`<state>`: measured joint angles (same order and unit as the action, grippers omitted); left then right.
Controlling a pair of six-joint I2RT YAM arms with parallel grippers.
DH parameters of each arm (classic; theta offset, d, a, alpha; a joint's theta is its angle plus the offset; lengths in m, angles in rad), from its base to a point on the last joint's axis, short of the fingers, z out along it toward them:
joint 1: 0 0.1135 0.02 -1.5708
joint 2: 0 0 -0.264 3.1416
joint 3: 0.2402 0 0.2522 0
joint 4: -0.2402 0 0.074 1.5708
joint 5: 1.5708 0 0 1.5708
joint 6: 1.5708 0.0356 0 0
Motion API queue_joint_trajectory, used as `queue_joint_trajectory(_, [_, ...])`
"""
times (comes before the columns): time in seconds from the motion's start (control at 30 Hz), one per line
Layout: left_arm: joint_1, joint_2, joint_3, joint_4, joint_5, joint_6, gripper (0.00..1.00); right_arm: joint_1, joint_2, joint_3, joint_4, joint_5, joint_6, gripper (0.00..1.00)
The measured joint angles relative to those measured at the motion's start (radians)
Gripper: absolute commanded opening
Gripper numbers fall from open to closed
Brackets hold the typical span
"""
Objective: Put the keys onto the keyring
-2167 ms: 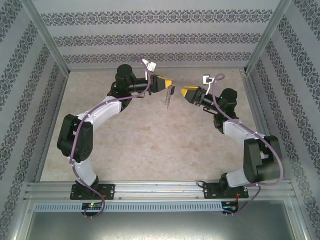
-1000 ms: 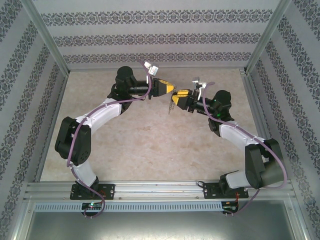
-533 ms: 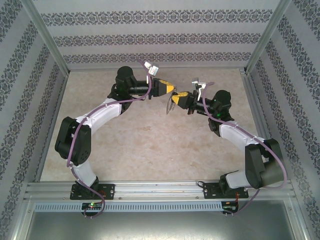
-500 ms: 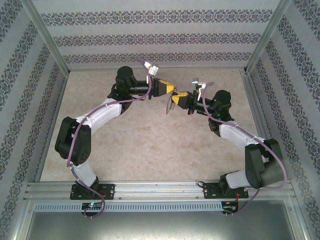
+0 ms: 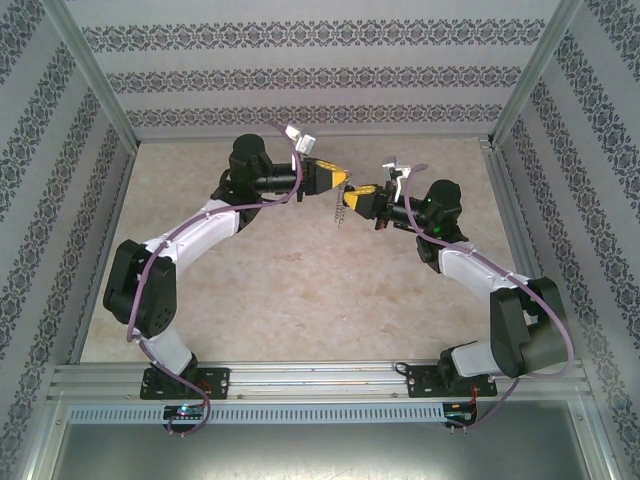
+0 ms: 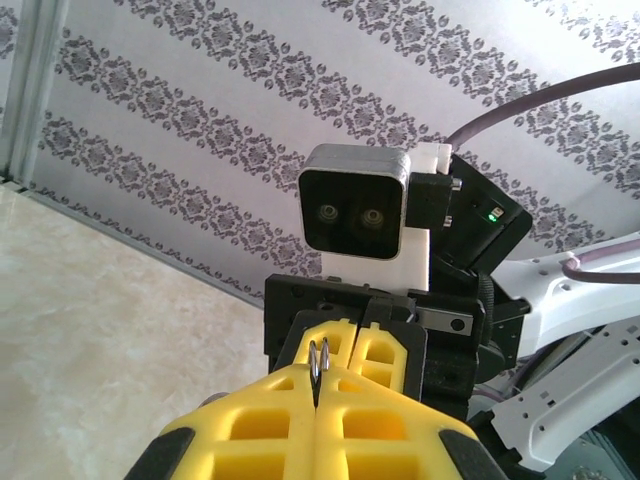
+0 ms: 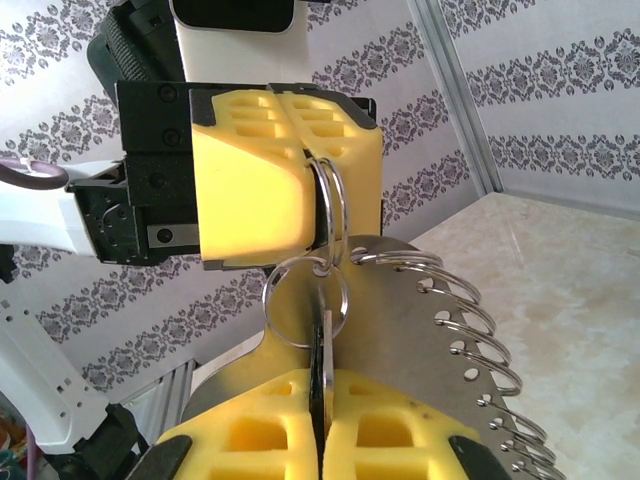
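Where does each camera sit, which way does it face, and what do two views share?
Top external: above and behind the bases, looking down on the table; both arms whole.
Left wrist: looks past the left gripper at the right gripper and its camera.
Right wrist: looks the opposite way, past its own fingers, shut on the key.
Shared: both wrist views show the keyring pinched by the left gripper.

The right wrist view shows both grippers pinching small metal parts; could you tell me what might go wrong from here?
The left gripper pinches the silver wire ring by a thin edge only, so a sideways pull could twist it out. The right gripper holds the thin dark key blade edge-on; it may slip or pivot during threading. The grey metal plate edged with small rings hangs close by and could snag.
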<state>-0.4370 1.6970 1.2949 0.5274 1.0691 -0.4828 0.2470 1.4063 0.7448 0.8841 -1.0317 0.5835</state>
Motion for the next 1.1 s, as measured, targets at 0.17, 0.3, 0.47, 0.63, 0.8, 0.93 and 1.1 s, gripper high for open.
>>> queue_joint_trajectory(0.17, [-0.018, -0.035, -0.022, -0.042, -0.073, 0.074, 0.00, 0.017, 0.010, 0.011, -0.023, 0.013, 0.000, 0.00])
queue_joint_trajectory(0.3, [-0.033, -0.060, -0.036, -0.073, -0.122, 0.127, 0.00, 0.039, 0.012, 0.018, -0.045, 0.027, -0.002, 0.00])
queue_joint_trajectory(0.47, [-0.041, -0.068, -0.041, -0.085, -0.156, 0.163, 0.00, 0.049, 0.017, 0.032, -0.076, 0.048, -0.016, 0.00])
queue_joint_trajectory(0.63, [-0.041, -0.071, -0.053, -0.085, -0.184, 0.170, 0.00, 0.043, 0.017, 0.032, -0.104, 0.074, -0.019, 0.00])
queue_joint_trajectory(0.8, [-0.041, -0.090, -0.092, -0.063, -0.214, 0.167, 0.00, 0.030, 0.017, 0.032, -0.111, 0.101, -0.018, 0.00])
queue_joint_trajectory(0.93, [-0.042, -0.097, -0.122, -0.013, -0.227, 0.142, 0.00, 0.030, 0.020, 0.032, -0.110, 0.112, -0.014, 0.00])
queue_joint_trajectory(1.1, [-0.042, -0.097, -0.148, 0.039, -0.239, 0.098, 0.00, 0.040, 0.037, 0.042, -0.106, 0.120, -0.011, 0.00])
